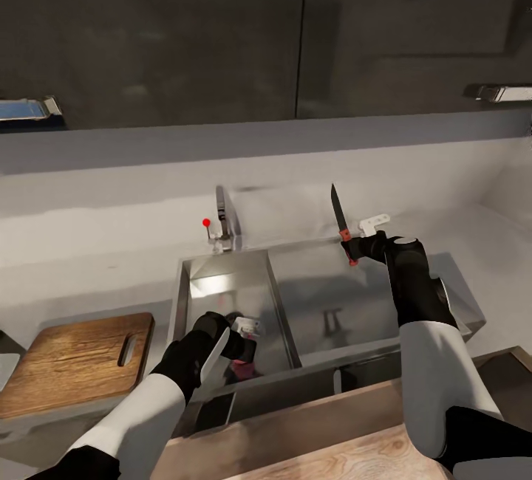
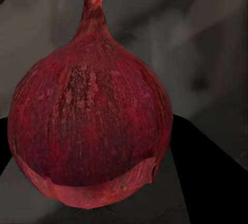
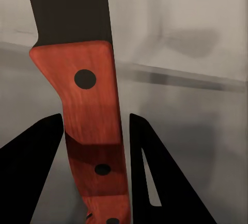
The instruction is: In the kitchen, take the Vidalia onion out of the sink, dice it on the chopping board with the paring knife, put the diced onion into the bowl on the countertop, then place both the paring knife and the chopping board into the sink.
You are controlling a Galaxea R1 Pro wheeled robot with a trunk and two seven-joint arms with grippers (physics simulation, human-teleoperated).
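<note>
The dark red onion sits low in the sink basin, seen as a reddish patch under my left gripper. That gripper reaches into the basin, its dark fingers pressed against both sides of the onion. My right gripper hovers above the steel drainboard, shut on the paring knife by its reddish handle, blade pointing up. The brown chopping board lies on the grey countertop left of the sink, bare.
The faucet with a red dot stands behind the basin. Dark wall cabinets hang above. A pale corner is cut off at the left edge beside the board. A wooden surface lies in front of the sink.
</note>
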